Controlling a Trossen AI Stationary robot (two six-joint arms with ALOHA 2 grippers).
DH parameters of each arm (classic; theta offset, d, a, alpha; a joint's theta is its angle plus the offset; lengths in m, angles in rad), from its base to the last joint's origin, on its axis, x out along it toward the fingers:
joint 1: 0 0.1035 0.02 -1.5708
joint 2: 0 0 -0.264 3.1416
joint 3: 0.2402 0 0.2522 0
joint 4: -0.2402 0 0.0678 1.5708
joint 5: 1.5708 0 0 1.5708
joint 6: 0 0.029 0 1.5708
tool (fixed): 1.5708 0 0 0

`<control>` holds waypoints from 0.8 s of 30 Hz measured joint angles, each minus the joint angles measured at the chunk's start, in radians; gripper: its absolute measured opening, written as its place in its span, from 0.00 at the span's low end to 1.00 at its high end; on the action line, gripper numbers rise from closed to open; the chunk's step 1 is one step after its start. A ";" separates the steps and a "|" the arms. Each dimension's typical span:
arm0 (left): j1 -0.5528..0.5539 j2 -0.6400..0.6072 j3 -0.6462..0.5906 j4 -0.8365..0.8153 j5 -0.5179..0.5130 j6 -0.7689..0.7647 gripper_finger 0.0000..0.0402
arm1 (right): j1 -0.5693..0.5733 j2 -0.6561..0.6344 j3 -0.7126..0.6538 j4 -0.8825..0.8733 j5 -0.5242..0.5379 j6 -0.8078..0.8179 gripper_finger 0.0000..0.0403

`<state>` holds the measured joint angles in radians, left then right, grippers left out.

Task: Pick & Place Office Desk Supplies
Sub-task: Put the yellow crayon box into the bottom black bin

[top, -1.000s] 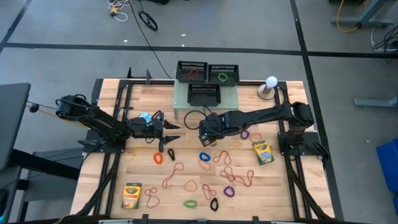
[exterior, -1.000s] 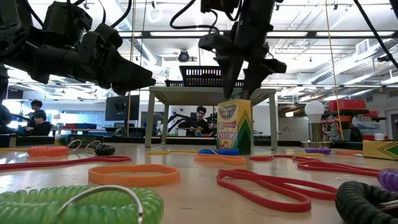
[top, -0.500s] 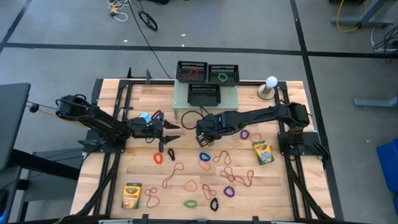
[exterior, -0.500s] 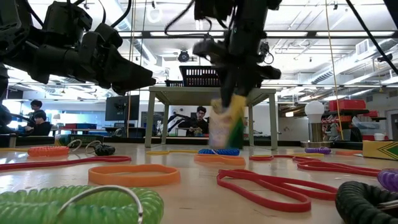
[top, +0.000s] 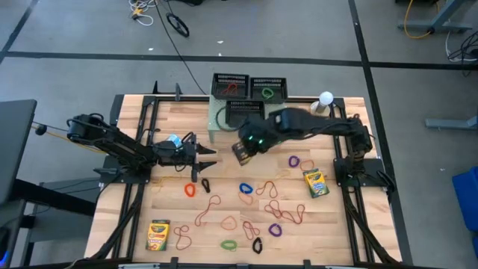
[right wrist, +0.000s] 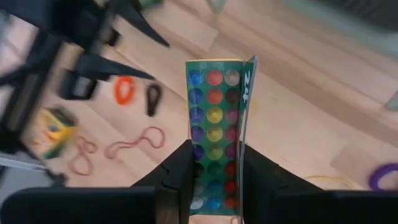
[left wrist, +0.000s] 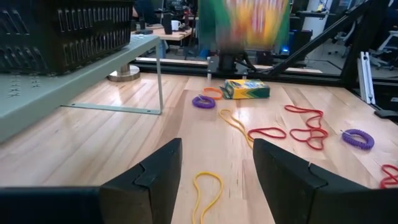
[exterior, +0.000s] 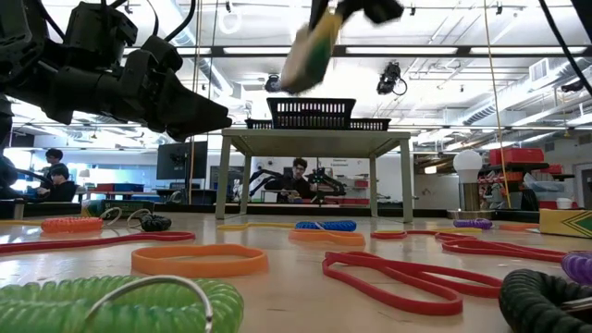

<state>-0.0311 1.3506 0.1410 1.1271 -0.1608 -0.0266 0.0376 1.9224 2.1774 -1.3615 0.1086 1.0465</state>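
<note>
My right gripper is shut on a crayon box and holds it in the air in front of the pale green riser. In the low view that box is high up and tilted. Two more crayon boxes lie flat on the table, one to the right and one near left. Rubber-band loops in several colours lie scattered over the middle of the table. My left gripper is open and hovers left of the centre. My right gripper pinches the crayon box between its two fingers, one on each broad face, at the box's end nearest the wrist. The box's face with coloured dots is turned to the wrist camera. The box is lifted clear of the table and tilted.
Three black mesh trays stand at the far middle, the nearest of them on the pale green riser. A white ball on a stand is at the far right. People sit in the room behind the table.
My right gripper has taken hold of the crayon box that stood upright on the table. It has lifted the box well clear and carried it toward the far edge and the riser. The box has tipped from upright to tilted.
</note>
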 joint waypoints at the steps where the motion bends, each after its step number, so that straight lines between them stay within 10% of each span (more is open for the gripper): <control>1: 0.000 0.000 0.000 0.000 0.000 0.000 0.51 | -0.009 0.000 0.046 -0.032 0.012 0.011 0.24; 24: 0.000 0.000 0.000 0.004 0.001 -0.003 0.51 | -0.345 0.037 0.170 -0.125 0.105 -0.123 0.24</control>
<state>-0.0311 1.3506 0.1410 1.1312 -0.1597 -0.0296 -0.3079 1.9592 2.3474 -1.4868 0.2133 0.9236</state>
